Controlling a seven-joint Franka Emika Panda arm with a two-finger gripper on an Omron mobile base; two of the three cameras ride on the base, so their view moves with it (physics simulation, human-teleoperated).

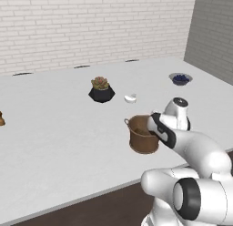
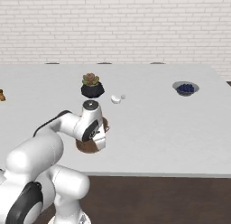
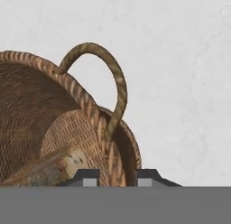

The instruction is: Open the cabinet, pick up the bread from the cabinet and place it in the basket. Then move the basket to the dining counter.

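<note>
The basket (image 1: 142,135) stands upright on the wide white desk (image 1: 59,143), near its front edge, and the gripper (image 3: 117,175) sits right at the basket's rim on the side nearest the robot. In the hand view the two dark fingers (image 3: 85,177) straddle the woven wall just below one loop handle (image 3: 106,78), one tip inside the basket and the other outside, so they appear to be pinching the rim; whether they press it firmly or merely bracket it is hard to tell, since only the tips rise above the lower edge. The bread (image 3: 49,170) lies inside the basket, low against the wall just beside the inner finger, only partly seen. So the thing to be carried is already between the fingers, and since the basket seems to rest on the dining counter, the likely next matter is letting go and drawing clear of the handle arching over the fingers. From the right base view the wrist covers most of the basket (image 2: 90,145); its far handle is hidden. A potted succulent (image 1: 101,89), a small white cup (image 1: 130,99) and a bowl of blueberries (image 1: 180,79) stand well apart behind.
</note>
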